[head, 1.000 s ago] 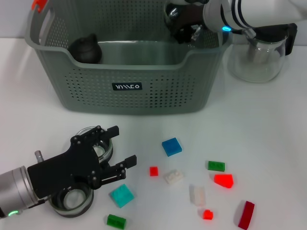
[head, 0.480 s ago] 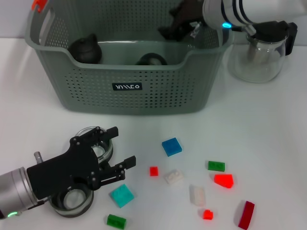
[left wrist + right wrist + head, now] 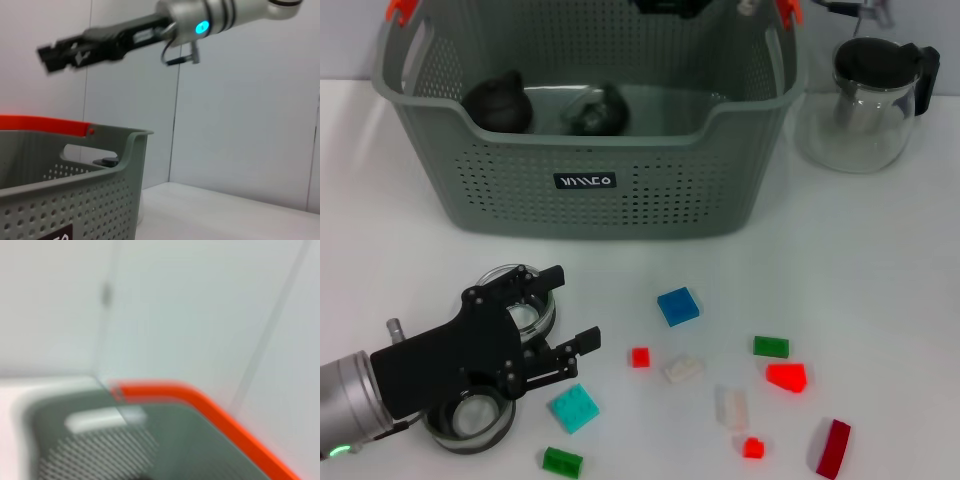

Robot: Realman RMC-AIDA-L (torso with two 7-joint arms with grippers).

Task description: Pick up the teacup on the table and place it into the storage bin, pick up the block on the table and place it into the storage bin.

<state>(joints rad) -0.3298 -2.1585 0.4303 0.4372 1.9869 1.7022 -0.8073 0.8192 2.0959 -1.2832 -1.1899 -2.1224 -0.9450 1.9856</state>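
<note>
The grey-green storage bin [image 3: 600, 205] stands at the back of the table. Two dark teacups lie inside it, one at the left [image 3: 500, 100] and one near the middle [image 3: 595, 108]. My right gripper [image 3: 47, 59] hangs high above the bin, open and holding nothing; in the head view only a dark sliver of it shows at the top edge. My left gripper [image 3: 578, 305] rests low at the front left, open, over two glass teacups [image 3: 515, 300] [image 3: 470, 420]. Loose blocks lie in front of the bin, among them a blue block [image 3: 678, 305] and a teal block [image 3: 573, 408].
A glass pitcher [image 3: 865, 100] with a black lid stands right of the bin. Several small red, green and white blocks are scattered at the front right, such as a red block [image 3: 786, 376] and a white block [image 3: 731, 408]. The bin's orange handle shows in the lower part of the right wrist view.
My right gripper let a dark teacup drop into the bin, then rose up and out of the head view. The cup rolled left inside the bin. My left arm stayed put.
</note>
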